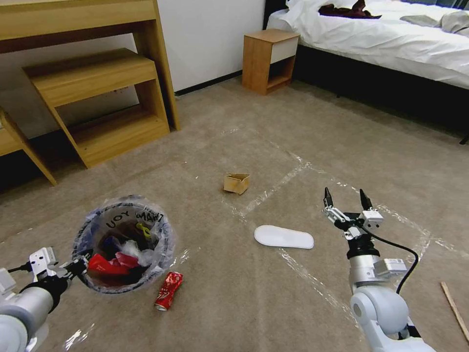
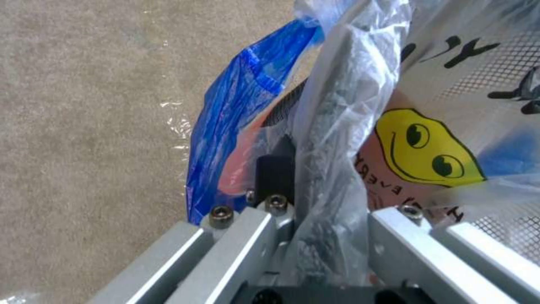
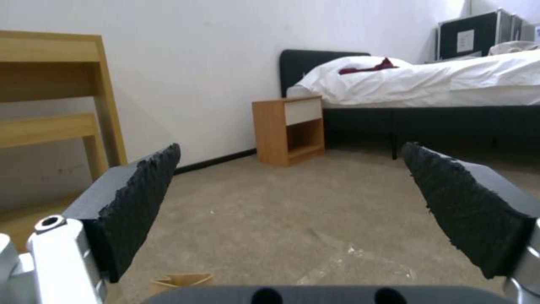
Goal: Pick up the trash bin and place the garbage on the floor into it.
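Plastic liner plus rim of trash bin (image 1: 123, 244) is clamped in the left pincer (image 1: 78, 266); thin film could slip or tear. Right pincer (image 1: 347, 200) spread wide, empty, above floor (image 1: 293, 122). Can (image 1: 168, 291) beside bin, slipper (image 1: 283, 236) near.

White plain wall (image 1: 210, 39); pale wooden shelving unit (image 1: 97, 93) against it; small wooden bedside cabinet (image 1: 268, 61); dark-framed bed with white bedding (image 1: 381, 39); possibly a maroon garment (image 1: 349, 11) on top.

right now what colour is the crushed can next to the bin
Red with white lettering; the can shows best in the head view, lying on the carpet beside the trash bin.
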Available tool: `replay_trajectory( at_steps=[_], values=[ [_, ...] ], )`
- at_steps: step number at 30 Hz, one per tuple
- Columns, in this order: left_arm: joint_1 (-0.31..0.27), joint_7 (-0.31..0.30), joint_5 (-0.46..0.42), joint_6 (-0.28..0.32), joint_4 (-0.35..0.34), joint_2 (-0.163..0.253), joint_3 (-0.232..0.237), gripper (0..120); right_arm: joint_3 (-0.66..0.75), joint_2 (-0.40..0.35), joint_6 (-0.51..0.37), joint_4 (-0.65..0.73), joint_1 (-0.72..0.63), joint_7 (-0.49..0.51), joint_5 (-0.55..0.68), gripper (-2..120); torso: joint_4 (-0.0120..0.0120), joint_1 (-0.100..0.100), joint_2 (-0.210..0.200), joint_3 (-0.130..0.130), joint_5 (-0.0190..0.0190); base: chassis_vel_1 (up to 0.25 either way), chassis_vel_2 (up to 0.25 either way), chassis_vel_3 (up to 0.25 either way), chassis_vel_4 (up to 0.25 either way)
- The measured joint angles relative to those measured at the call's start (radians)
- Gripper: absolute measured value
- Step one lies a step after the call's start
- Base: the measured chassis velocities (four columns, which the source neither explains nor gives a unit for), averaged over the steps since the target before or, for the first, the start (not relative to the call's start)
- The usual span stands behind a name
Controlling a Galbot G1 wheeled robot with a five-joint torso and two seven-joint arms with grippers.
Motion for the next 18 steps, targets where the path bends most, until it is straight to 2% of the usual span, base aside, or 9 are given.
replay_trajectory(
  at_steps=[6,13,18],
  values=[
    [-0.001,0.005,0.006,-0.003,0.005,-0.001,-0.001,0,-0.004,0.002,-0.002,-0.004,0.005,0.000,0.000,100,0.0000,0.000,0.000,0.000,0.0000,0.000,0.000,0.000,0.000],
    [-0.011,0.006,0.008,-0.004,0.018,-0.001,0.003,0,-0.011,0.001,-0.009,-0.013,0.015,0.015,0.016,100,0.0001,0.000,0.000,0.000,0.0000,-0.064,0.064,0.055,-0.056],
    [-0.017,0.006,0.009,-0.004,0.028,0.000,0.006,0,-0.045,-0.008,-0.071,-0.010,0.035,0.090,0.082,100,-0.0001,0.000,0.000,0.000,0.0000,-0.072,0.080,0.077,-0.076]
  ],
)
